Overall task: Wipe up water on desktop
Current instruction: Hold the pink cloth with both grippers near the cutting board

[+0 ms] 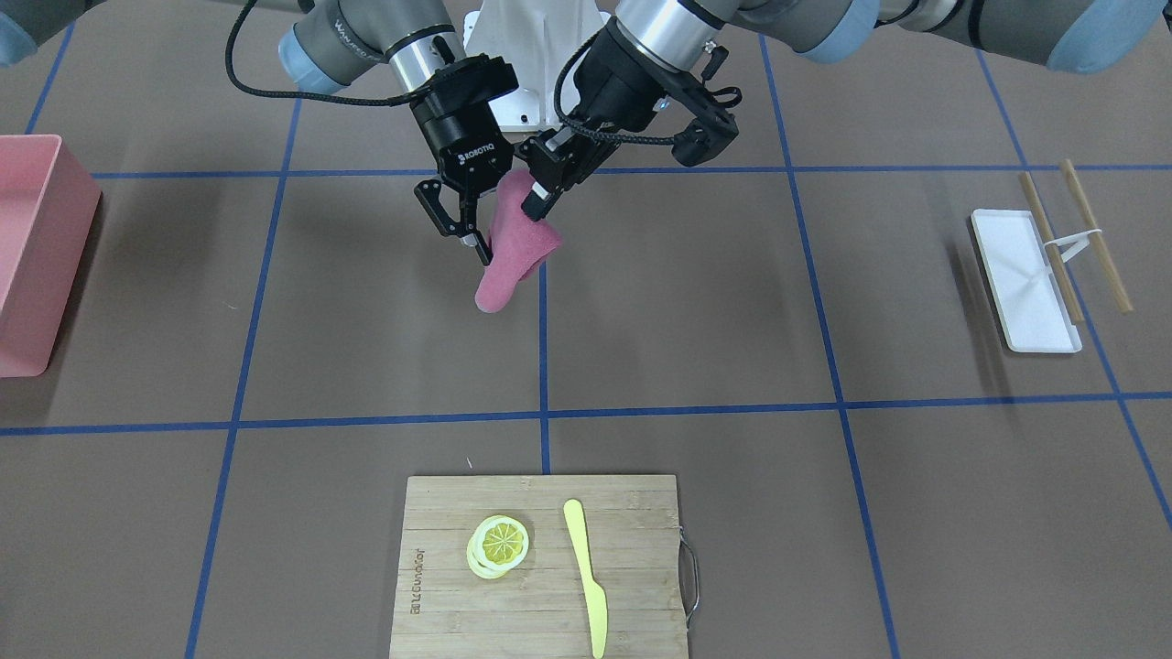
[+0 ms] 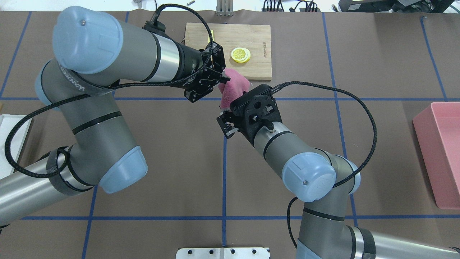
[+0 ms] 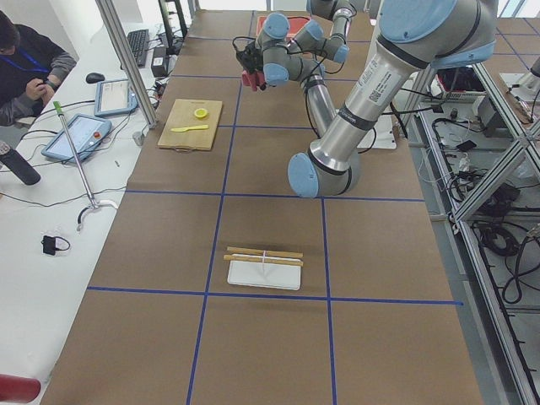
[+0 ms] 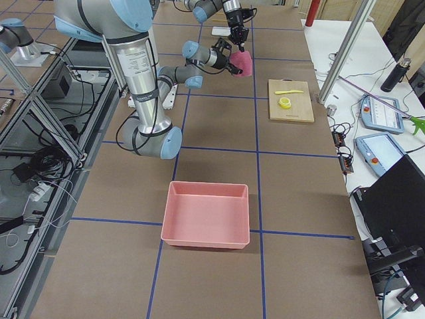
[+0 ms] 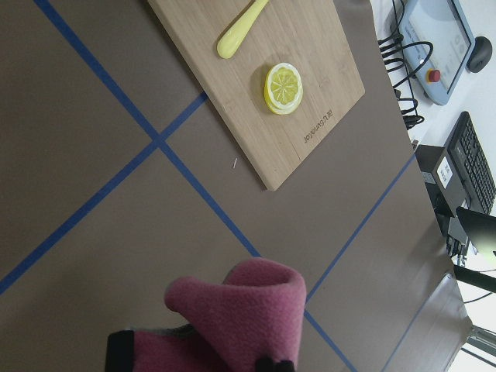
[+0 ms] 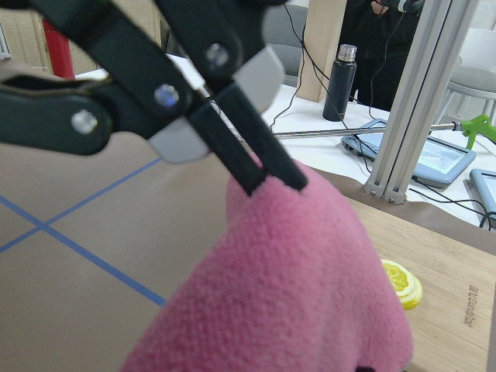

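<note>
Above the middle of the desktop (image 1: 696, 320), beside the centre tape line, a pink cloth (image 1: 513, 261) hangs from the left gripper (image 1: 536, 209). Its fingers (image 6: 256, 159) are pinched together on the cloth's upper edge, and the rest of the cloth droops in a loose fold toward the brown surface. The lower tip hangs well clear of the surface.

The right gripper (image 1: 467, 245) stands just beside the cloth, on the side toward the pink bin. Its jaws are spread and grip nothing, and one finger lies against the cloth's edge.

Other things around:
- **Cutting board:** a bamboo cutting board (image 1: 632, 531) lies on the far side of the table from the robot's base, one tape square beyond the cloth. It carries a lemon slice (image 1: 499, 545) and a yellow knife (image 1: 586, 577), which lie near each other but apart.
- **Pink bin:** the pink bin (image 1: 37, 275) sits at the table end on the robot's right, well apart from both grippers.
- **White tray:** a white tray (image 1: 1021, 275) sits at the opposite end, with a pair of chopsticks (image 1: 1099, 240) across and beside its edge, joined by a white clip.
- **Person:** a person (image 3: 25, 63) sits at the side bench beyond the cutting board.
</note>
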Robot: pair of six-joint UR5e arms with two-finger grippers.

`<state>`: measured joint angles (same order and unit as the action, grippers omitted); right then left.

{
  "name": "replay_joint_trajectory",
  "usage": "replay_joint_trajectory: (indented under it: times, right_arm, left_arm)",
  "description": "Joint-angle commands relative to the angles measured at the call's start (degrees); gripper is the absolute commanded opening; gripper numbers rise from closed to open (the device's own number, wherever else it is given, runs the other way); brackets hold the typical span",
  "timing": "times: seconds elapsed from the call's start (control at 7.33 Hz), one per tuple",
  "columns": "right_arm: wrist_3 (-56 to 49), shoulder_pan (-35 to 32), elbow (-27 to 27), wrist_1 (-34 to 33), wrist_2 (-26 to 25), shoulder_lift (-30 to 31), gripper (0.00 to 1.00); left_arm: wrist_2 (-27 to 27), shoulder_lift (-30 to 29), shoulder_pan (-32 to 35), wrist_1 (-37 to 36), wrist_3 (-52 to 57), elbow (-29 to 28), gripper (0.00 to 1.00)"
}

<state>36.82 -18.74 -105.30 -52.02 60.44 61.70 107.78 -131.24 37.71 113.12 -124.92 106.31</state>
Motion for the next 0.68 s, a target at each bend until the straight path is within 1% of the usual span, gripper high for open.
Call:
replay_joint_trajectory:
  times: [0.0,0.14,0.27,0.41,0.55]
  right_arm:
    - [-0.52,0.02,0.0,0.07,0.03,0.26,0.38]
    - [-0.7,-0.07,0.0,-0.01,-0.06,0.35,0.16]
    - [-0.78,0.01,-0.08,-0.02,0.03,0.78,0.04]
    - [-0.7,-0.07,-0.08,0.07,0.12,1.22,0.0]
    - [-0.61,-0.07,-0.08,-0.01,0.29,1.22,0.0]
  left_arm:
    - [-0.03,0.29,0.08,0.0,0.47,-0.05,0.0]
    - [-0.03,0.37,0.08,0.0,0.47,-0.05,0.0]
    - [-0.03,0.37,0.17,0.0,0.47,-0.05,0.0]
    - [-0.03,0.37,0.17,0.0,0.47,0.03,0.0]
    - [-0.03,0.46,0.17,0.0,0.56,-0.05,0.0]
